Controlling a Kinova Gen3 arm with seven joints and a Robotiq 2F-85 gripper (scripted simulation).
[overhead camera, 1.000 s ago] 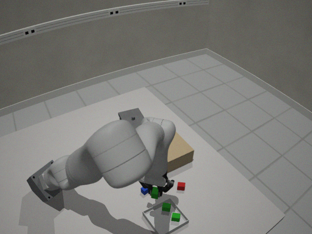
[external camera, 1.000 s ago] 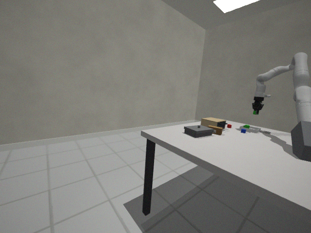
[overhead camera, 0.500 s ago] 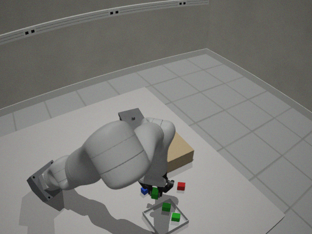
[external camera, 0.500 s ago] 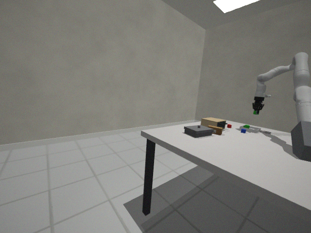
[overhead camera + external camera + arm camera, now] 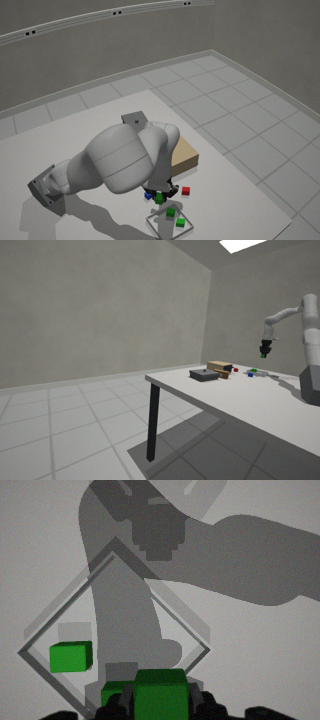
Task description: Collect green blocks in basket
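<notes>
My gripper (image 5: 159, 199) (image 5: 263, 356) (image 5: 161, 701) is shut on a green block (image 5: 158, 197) (image 5: 161, 690), held high above the table near the basket's rim (image 5: 184, 216) (image 5: 50, 682). Inside the basket lie two green blocks, one (image 5: 180, 222) (image 5: 70, 657) bright, the other (image 5: 170, 212) (image 5: 112, 691) partly behind the held block in the wrist view. The dark metal box (image 5: 202, 378) has its knobbed lid (image 5: 131, 117) on. The light wooden cabinet (image 5: 184, 149) (image 5: 215, 365) stands beside it. I cannot tell clearly how its drawer stands.
A blue block (image 5: 147, 195) (image 5: 250, 374) and a red block (image 5: 185, 190) (image 5: 235, 369) lie on the table outside the basket. A brown wooden piece (image 5: 224, 374) stands between the metal box and the cabinet's dark front. The arm hides part of the cabinet in the top view.
</notes>
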